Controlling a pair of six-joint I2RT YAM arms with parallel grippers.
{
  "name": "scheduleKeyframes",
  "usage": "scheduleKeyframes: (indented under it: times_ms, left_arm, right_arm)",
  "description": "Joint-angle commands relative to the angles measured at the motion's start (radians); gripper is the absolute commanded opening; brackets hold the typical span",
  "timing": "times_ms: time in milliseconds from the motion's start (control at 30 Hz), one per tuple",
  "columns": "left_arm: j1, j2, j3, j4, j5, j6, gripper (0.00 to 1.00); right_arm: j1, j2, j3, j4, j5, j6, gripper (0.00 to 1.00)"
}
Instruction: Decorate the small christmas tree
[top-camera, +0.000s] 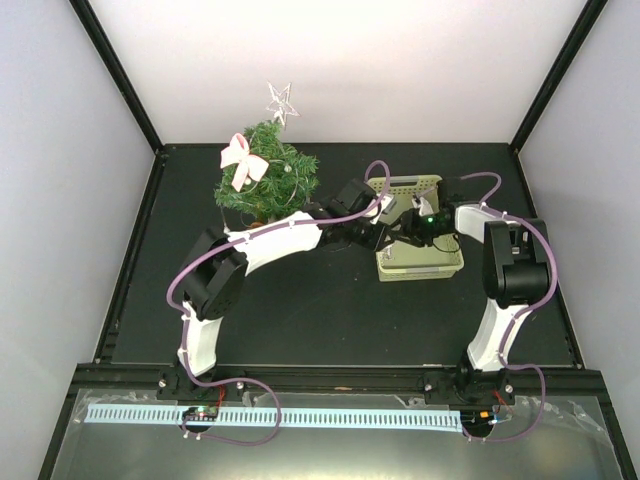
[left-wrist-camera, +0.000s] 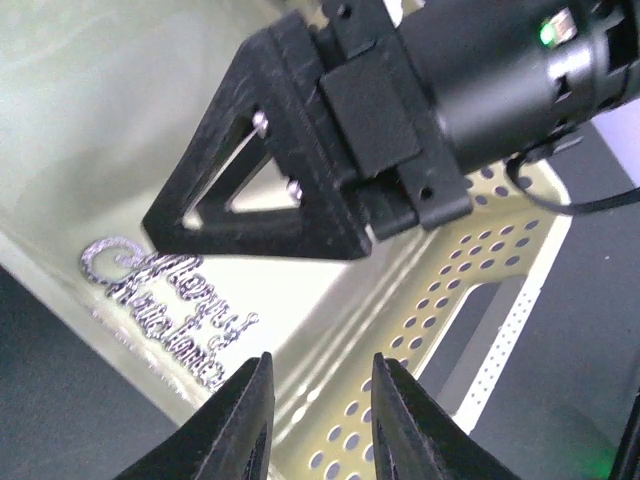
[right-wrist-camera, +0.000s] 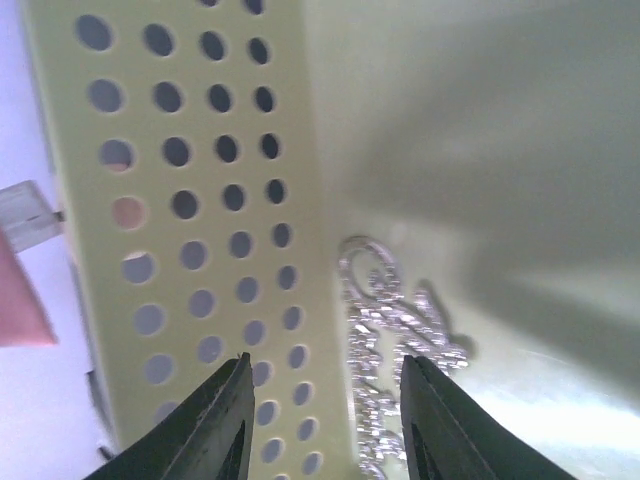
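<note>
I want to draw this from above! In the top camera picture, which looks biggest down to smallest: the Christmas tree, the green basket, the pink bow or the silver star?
1. Christmas tree and green basket: about alike, too close to rank.
2. pink bow
3. silver star, the smallest

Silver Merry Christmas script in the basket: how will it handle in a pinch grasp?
The silver script looks thin and openwork: probably very light, somewhat bendy, and its fine strokes could snag. It lies flat on the smooth floor of the basket near the perforated wall, so a nudge would likely slide it rather than lift it. The glittery surface should offer some grip.
</note>
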Motion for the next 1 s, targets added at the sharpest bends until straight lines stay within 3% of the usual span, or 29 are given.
scheduleKeyframes:
  times_ms: [0, 267, 633, 967]
  left_arm:
    - [0.002, -0.009, -0.011, -0.052, -0.022, -0.006, 0.29]
    - [0.002, 0.041, -0.022, -0.048, 0.001, -0.018, 0.3]
    - [0.002, 0.057, -0.043, -0.023, -0.023, -0.024, 0.26]
    - [0.004, -0.047, 0.003, -0.128, -0.1, 0.002, 0.31]
  right_arm:
    - [-0.004, -0.029, 0.045, -0.084, 0.198, -0.068, 0.42]
    - [0.022, 0.044, 0.061, -0.07, 0.176, -0.056, 0.44]
    - [0.067, 0.044, 0.05, -0.095, 0.271, -0.046, 0.45]
    - [0.066, 0.056, 0.038, -0.09, 0.285, -0.051, 0.44]
